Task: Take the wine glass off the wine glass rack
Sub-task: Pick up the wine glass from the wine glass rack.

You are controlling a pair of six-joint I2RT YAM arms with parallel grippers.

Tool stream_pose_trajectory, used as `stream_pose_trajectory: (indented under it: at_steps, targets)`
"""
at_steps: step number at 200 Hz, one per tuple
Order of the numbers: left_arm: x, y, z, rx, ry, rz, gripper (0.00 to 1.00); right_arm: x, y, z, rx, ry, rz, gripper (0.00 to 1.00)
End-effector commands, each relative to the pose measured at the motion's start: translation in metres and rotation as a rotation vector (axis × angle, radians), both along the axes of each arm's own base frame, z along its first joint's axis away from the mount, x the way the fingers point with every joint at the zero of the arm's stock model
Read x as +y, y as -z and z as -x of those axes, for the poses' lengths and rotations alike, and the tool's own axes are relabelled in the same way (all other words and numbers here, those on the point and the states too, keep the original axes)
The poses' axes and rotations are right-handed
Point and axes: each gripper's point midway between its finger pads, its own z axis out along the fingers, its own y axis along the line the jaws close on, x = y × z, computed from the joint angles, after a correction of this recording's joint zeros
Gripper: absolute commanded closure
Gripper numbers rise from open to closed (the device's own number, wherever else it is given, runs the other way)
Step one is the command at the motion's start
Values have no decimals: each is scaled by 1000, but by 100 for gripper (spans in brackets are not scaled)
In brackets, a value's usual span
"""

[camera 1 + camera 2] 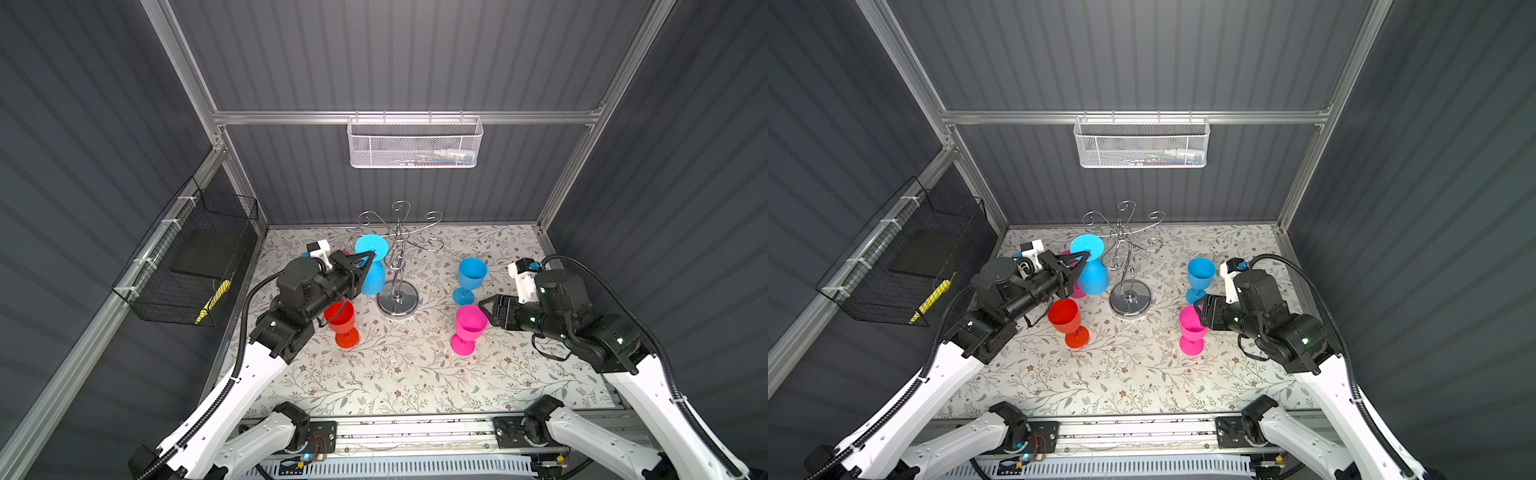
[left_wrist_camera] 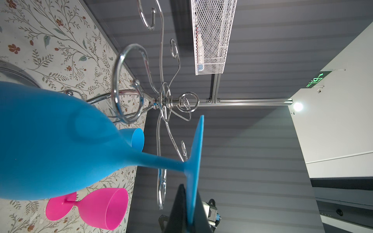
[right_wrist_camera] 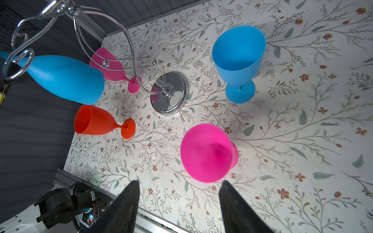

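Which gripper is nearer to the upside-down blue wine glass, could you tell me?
Left. The left gripper is shut on the foot of the upside-down blue wine glass; the right gripper hangs open across the rack from it, beside the upright pink glass.

The table [image 1: 395,374] has a cover with a pattern of flowers and leaves. The chrome wine glass rack [image 1: 397,300] stands on it toward the back. Left of the rack stands a red wine glass [image 1: 341,322], and a second pink wine glass [image 3: 109,64] is farther back. On the right stand a blue wine glass [image 1: 471,274] and a pink wine glass [image 1: 469,326], all upright.
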Motion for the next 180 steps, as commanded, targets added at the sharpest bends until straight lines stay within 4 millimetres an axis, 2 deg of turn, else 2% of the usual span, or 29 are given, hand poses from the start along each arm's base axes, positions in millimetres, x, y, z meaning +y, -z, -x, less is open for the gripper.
stream_pose_trajectory:
  at_steps: [1,39,57,88,91,102,117,130,160,180]
  targets:
    - [12,-21,15,-51,-8,-30,100,4,-16,0,-30,-24,-23,35]
    - [39,-43,32,-136,-81,-107,100,17,-42,-3,-70,-73,-80,36]
    - [48,-60,38,-226,-107,-161,100,26,-54,-5,-85,-106,-114,36]
    - [68,-112,55,-422,-145,-392,100,39,-78,-4,-110,-164,-175,36]
    - [71,-127,61,-464,-153,-405,100,40,-80,-4,-113,-169,-180,36]
    - [73,-150,68,-578,-150,-471,100,45,-89,-3,-127,-194,-203,35]
    - [63,-177,78,-756,-109,-521,100,53,-107,-3,-158,-231,-243,36]
    - [46,-190,82,-887,-34,-566,100,63,-126,3,-179,-298,-295,36]
    - [0,-185,78,-1070,210,-694,100,75,-179,10,-276,-396,-360,35]
    - [-12,-180,79,-1230,255,-769,100,75,-209,11,-343,-419,-361,35]
